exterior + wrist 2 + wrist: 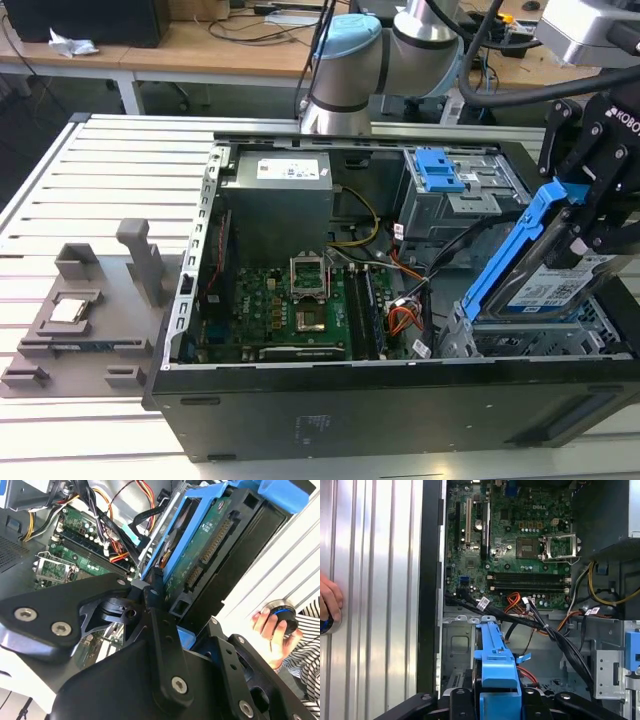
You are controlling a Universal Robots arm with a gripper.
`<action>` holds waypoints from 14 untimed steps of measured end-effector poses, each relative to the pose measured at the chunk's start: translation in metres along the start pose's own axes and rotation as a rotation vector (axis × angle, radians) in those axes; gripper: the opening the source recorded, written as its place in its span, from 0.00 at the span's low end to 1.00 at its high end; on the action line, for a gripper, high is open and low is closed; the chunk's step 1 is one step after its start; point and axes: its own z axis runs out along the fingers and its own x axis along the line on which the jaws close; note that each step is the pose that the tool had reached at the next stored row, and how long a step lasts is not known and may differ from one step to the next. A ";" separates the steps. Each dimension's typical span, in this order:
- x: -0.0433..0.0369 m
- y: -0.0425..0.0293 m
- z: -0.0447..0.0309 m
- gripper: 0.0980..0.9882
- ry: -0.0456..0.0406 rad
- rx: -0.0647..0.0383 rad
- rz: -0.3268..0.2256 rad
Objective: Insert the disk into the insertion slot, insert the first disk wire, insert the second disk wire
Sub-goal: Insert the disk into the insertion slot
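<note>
The open computer case [330, 410] lies on its side on a slatted metal table [90, 170]. The gripper [585, 215] hangs above the case's end on the exterior view's right, its black fingers clamped on the raised end of the disk [545, 278], which is held clear of the case floor. The disk is steeply tilted. Its blue carrier edge slopes down from the gripper into the case, and its lower end sits over the insertion slot [475, 338], the low silver cage in the case's near corner (whether the two touch I cannot tell). In the second wrist view the disk's green circuit board faces the camera, with nothing plugged into its connector. In the first wrist view the fingers [461, 702] flank the carrier, which points across the case toward the motherboard [520, 530]. A black cable bundle [550, 635] and orange wires [515, 600] lie loose inside the case between the motherboard and the disk. The taller grey cage with a blue latch [445, 180] stands at the case's far side, beyond the disk, and the power supply [275, 195] sits at the other end of that far side. Outside the case, on the table beside its wall, a person's hand [267, 627] grips a round knob with a blue ring [281, 614]. A grey fixture tray [80, 310] lies off the case's opposite end.
</note>
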 end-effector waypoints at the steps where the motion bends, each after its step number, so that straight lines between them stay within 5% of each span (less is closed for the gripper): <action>1: 0.0000 -0.0005 0.0001 0.30 -0.0001 0.000 0.000; 14: 0.0001 -0.0135 0.0009 0.30 -0.0043 -0.006 0.011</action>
